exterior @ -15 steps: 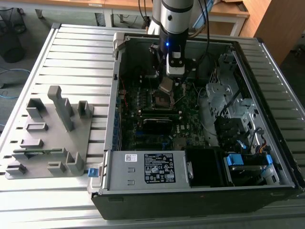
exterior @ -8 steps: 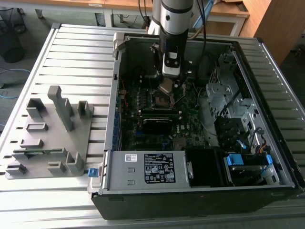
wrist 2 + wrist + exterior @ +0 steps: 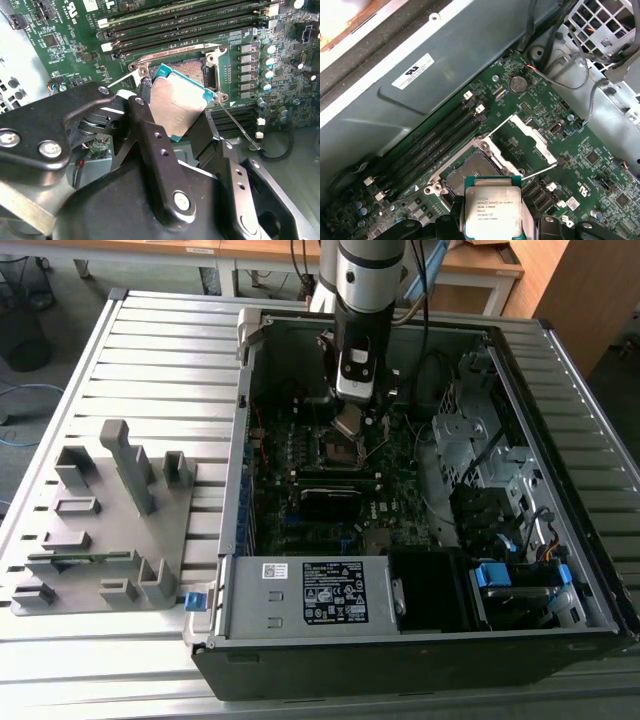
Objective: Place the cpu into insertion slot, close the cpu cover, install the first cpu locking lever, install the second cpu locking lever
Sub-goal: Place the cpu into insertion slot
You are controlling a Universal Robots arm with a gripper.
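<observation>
1. my end effector (image 3: 176, 127) is clenched on the cpu (image 3: 182, 102), at its edges.
2. the cpu hangs just above the bare socket (image 3: 465, 172) (not seated yet).
3. the cpu cover (image 3: 537, 142) lies flipped open beside the socket.

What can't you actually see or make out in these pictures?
- Underside of the cpu: faces away in both wrist views, held in the end effector.
- Contacts of the socket: largely covered by the cpu in the second wrist view.
- One cpu edge: cut off by the first wrist view's border.
- Socket detail in the exterior view: too small.
</observation>
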